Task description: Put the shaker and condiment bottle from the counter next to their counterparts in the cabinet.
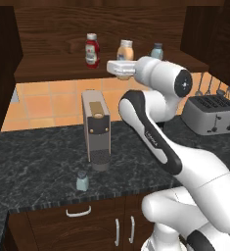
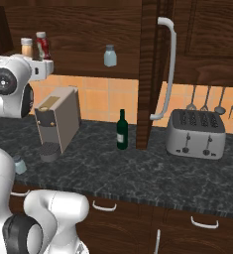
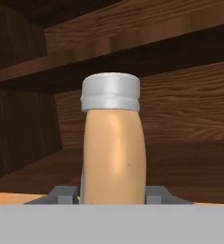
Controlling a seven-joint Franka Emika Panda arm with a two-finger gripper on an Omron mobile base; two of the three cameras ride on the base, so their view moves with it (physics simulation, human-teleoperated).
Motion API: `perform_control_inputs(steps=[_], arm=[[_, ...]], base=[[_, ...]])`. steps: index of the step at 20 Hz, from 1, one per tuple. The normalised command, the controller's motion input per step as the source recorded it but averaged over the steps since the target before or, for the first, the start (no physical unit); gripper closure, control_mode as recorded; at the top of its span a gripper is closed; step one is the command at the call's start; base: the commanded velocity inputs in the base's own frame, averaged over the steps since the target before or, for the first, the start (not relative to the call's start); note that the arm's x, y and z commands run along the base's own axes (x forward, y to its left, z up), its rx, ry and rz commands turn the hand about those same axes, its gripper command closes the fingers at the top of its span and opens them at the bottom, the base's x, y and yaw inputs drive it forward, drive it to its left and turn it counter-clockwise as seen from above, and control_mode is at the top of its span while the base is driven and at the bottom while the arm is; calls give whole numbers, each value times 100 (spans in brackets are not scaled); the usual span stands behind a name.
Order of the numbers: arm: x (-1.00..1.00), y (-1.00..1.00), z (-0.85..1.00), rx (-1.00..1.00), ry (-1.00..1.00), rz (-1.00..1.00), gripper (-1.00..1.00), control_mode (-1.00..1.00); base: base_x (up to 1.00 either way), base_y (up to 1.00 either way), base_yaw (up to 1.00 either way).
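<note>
From the left base view I am holding the condiment bottle upright at the cabinet shelf, with the gripper closed around its lower body; the red bottle is standing just to its left on the shelf and a shaker to its right, so the set-down spot lies further left, next to the red one. The other shaker is waiting on the counter in front of the coffee machine. From the right base view I am seeing the orange-tan bottle beside the red one at the shelf's left end, the shelf shaker well apart to the right. In the hand view the fingers are flanking the bottle's base, its long axis vertical, with wood-grain panel behind.
</note>
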Motion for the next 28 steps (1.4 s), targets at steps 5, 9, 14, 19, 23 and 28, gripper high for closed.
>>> perform_control_inputs(steps=[5,9,14,19,23,28], arm=[[28,18,0,0,0,0,100,-100],[33,21,0,0,5,0,100,-100],[22,20,0,0,1,-1,100,-100],[17,13,0,-5,-1,-11,100,-100],[16,9,0,-1,0,-6,100,-100],[17,2,0,0,0,-2,100,-100]], base=[[0,0,0],[0,0,0],[0,0,0],[0,0,0],[0,0,0],[0,0,0]])
